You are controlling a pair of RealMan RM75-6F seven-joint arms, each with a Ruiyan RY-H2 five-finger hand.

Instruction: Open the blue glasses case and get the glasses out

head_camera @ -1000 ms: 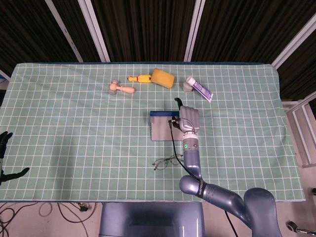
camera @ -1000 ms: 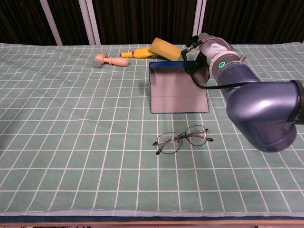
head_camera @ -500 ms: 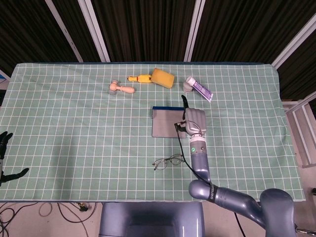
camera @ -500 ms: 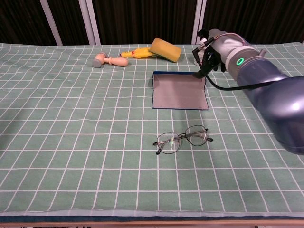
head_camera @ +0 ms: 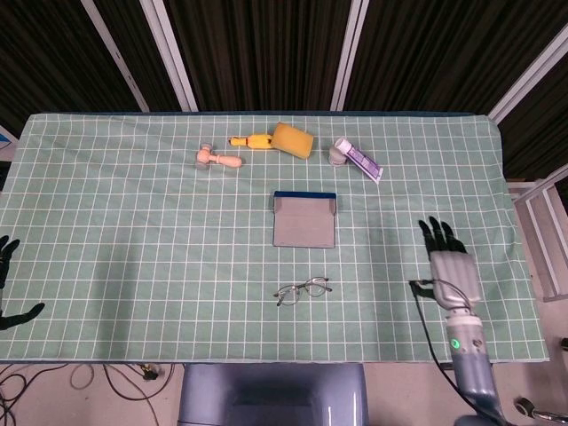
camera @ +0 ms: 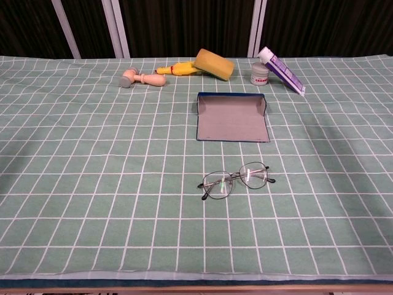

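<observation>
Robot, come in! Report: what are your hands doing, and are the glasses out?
Right hand open, empty, off to the side. Left hand at table edge, barely visible. Glasses out on cloth, in front of open blue case. Nothing in the way.

Count on table: one blue glasses case [camera: 233, 117], one pair of glasses [camera: 236, 179], one wooden mallet [camera: 142, 78], one yellow sponge [camera: 215, 64], one yellow rubber chicken [camera: 174, 69], one tube [camera: 282, 70], one small jar [camera: 260, 74].

green checked cloth [camera: 92, 184] over table [camera: 184, 286]
</observation>
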